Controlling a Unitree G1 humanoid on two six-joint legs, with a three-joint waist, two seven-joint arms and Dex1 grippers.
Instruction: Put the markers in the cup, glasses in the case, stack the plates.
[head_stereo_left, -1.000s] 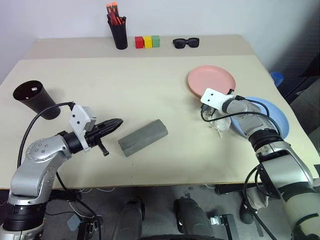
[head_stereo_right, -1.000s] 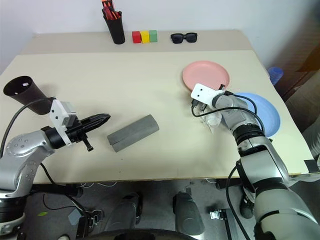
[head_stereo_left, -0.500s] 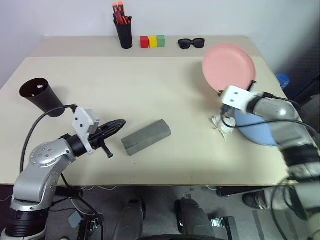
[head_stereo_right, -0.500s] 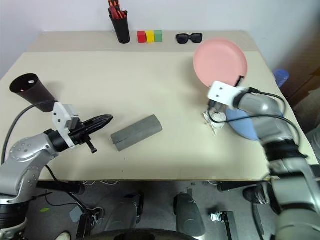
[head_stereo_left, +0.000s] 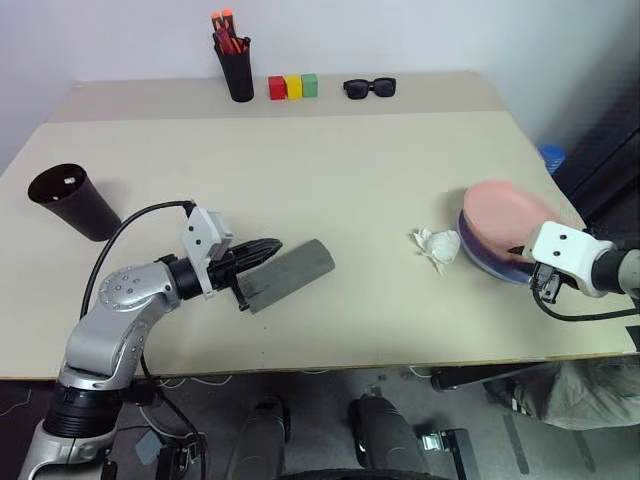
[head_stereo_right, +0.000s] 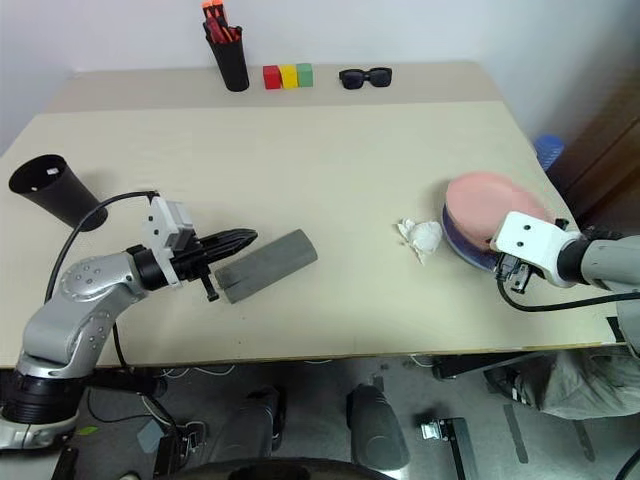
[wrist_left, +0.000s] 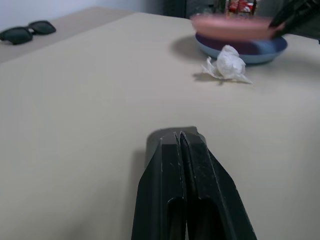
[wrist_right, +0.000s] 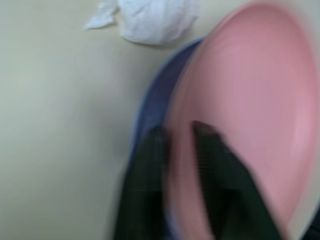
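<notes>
Beige table (head_stereo_left: 330, 190) spans the head views. Right side, near edge: pink plate (head_stereo_left: 505, 215) sits over the blue plate (head_stereo_left: 485, 262), tilted, not lying flat; blue rim shows under it on the near-left. Right gripper (wrist_right: 181, 150) is at the near rim of the pink plate; in the right wrist view one black finger (wrist_right: 147, 190) sits on the blue side of the rim and the other on the pink face, so the fingers straddle the rim, narrow gap. Blurred, can't tell whether they pinch or just bracket it.

Grey case (head_stereo_left: 290, 275) lies closed on the table, center-left, long axis running near-left to far-right. Left gripper (head_stereo_left: 262, 248) points level toward the right, fingers pressed together with nothing between them, tips at the near-left end of the case; touching or just beside, can't tell. Left wrist view shows the two black fingers (wrist_left: 167, 200) flush against each other with the case end right past the tips.

Dark cup (head_stereo_left: 72, 200) stands far left, upright, a small white bit visible inside the rim; well apart from the case. Crumpled white tissue (head_stereo_left: 438, 245) just left of the plates. Far edge of table: black pen holder (head_stereo_left: 238, 70) with orange-red pens, then red, yellow and green blocks (head_stereo_left: 290, 86), then black sunglasses (head_stereo_left: 371, 87) to their right.
</notes>
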